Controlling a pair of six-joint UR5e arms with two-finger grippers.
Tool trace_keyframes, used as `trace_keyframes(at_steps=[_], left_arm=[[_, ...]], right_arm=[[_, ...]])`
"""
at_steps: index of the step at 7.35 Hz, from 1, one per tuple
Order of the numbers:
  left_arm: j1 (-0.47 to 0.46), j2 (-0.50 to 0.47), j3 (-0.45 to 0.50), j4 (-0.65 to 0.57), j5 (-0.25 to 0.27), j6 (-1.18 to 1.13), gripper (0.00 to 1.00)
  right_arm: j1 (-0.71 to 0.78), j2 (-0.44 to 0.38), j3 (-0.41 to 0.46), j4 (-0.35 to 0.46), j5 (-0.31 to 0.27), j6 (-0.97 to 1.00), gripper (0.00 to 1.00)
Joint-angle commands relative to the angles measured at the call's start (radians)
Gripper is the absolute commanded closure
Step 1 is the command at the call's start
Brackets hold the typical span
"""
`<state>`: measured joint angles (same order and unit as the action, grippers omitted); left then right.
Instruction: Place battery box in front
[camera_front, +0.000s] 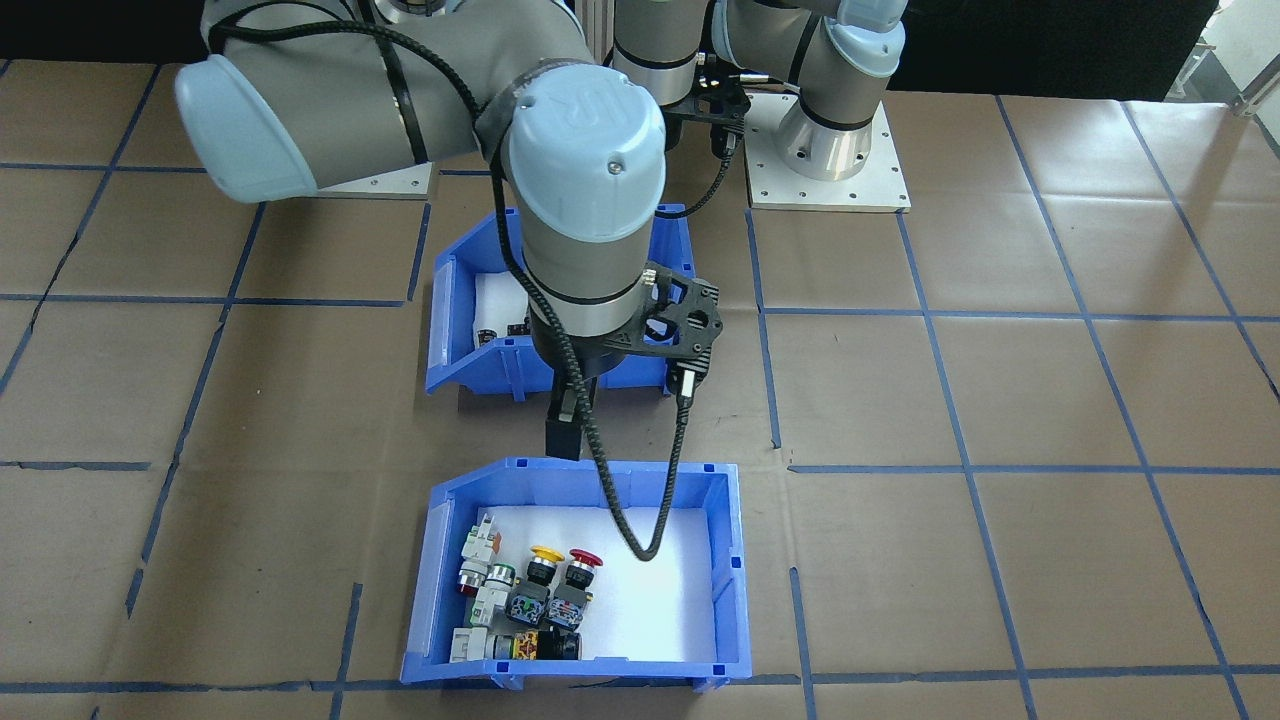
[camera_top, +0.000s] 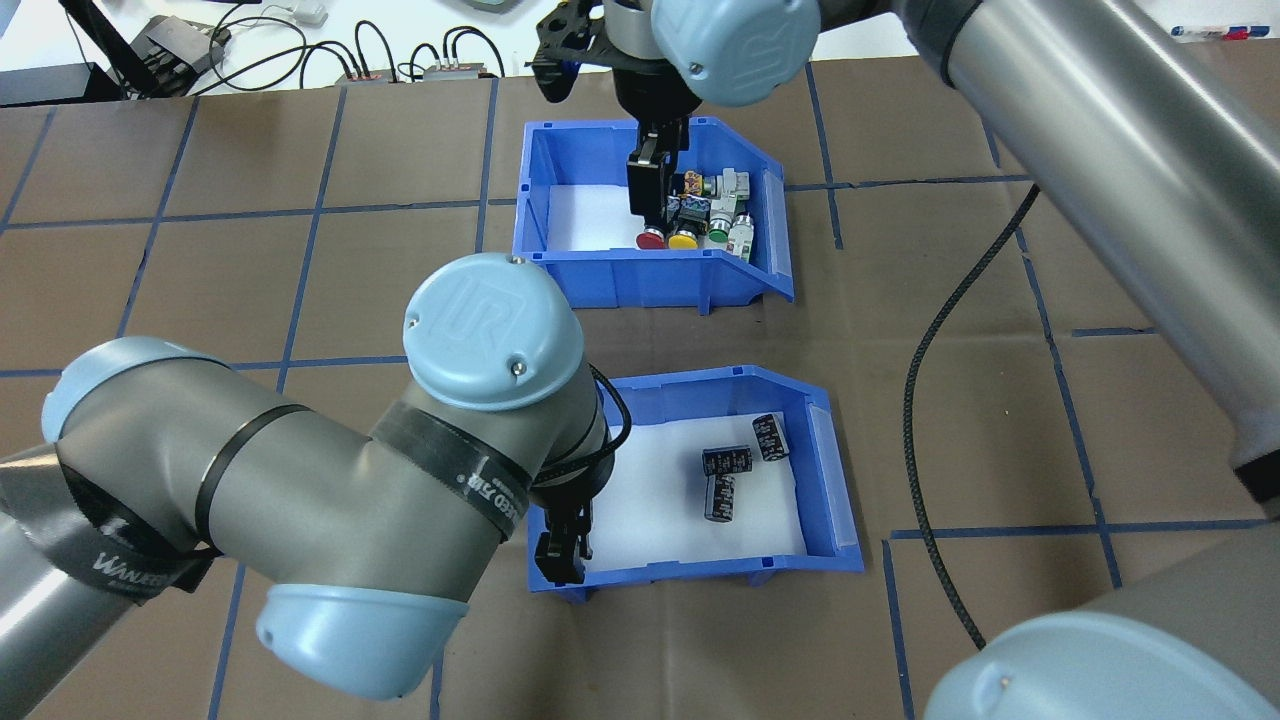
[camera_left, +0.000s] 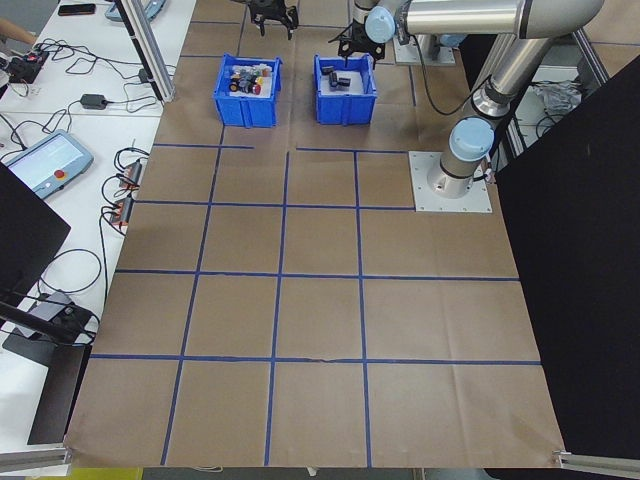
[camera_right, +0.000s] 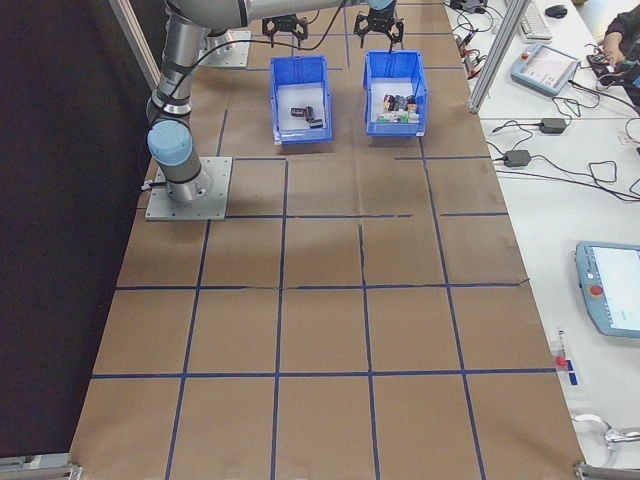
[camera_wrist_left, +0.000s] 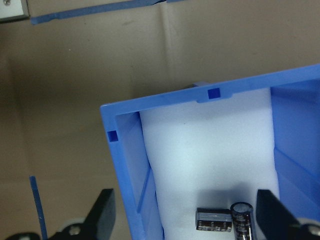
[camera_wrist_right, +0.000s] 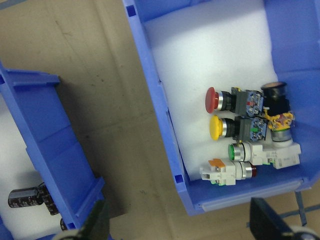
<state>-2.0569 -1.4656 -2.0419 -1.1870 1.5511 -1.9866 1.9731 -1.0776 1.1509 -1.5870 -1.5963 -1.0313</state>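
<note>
The battery box (camera_top: 828, 470) is a blue bin with a white liner and three black cylinders (camera_top: 727, 462), and it stands nearer the robot. My left gripper (camera_top: 560, 548) hangs open at its left end. In the left wrist view the fingers (camera_wrist_left: 104, 212) straddle the box's wall (camera_wrist_left: 125, 165), with the cylinders (camera_wrist_left: 215, 220) just inside. My right gripper (camera_top: 652, 195) is open over the second blue bin (camera_top: 650, 282), which holds push-button switches (camera_wrist_right: 235, 115). That gripper's fingers (camera_wrist_right: 96, 220) hang high above this bin. The front-facing view shows the battery box (camera_front: 450, 335) behind the switch bin (camera_front: 440, 575).
A black cable (camera_front: 640, 540) from the right arm droops above the switch bin. Brown paper with blue tape lines covers the table (camera_top: 1000, 420). Cables and devices lie on the bench (camera_top: 300, 40) beyond the far edge. The arms' base plates (camera_front: 830, 150) sit behind the bins.
</note>
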Motion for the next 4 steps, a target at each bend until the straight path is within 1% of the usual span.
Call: trace_keyframes(at_steps=[1,2,3,4], left_arm=[[-0.022,-0.009,-0.105,0.215,-0.002,-0.032,0.01],[-0.026,-0.012,-0.128,0.230,-0.003,-0.034,0.01],[-0.041,-0.016,-0.130,0.234,-0.003,-0.049,0.01],[-0.069,-0.028,-0.129,0.237,-0.018,-0.133,0.01]], right_arm=[[0.052,0.031,0.042,-0.068,-0.010,-0.067,0.00],[0.053,0.050,0.044,-0.076,-0.010,-0.085,0.00],[0.052,0.074,0.046,-0.103,-0.011,-0.087,0.00],[0.052,0.090,0.058,-0.143,-0.027,-0.089,0.00]])
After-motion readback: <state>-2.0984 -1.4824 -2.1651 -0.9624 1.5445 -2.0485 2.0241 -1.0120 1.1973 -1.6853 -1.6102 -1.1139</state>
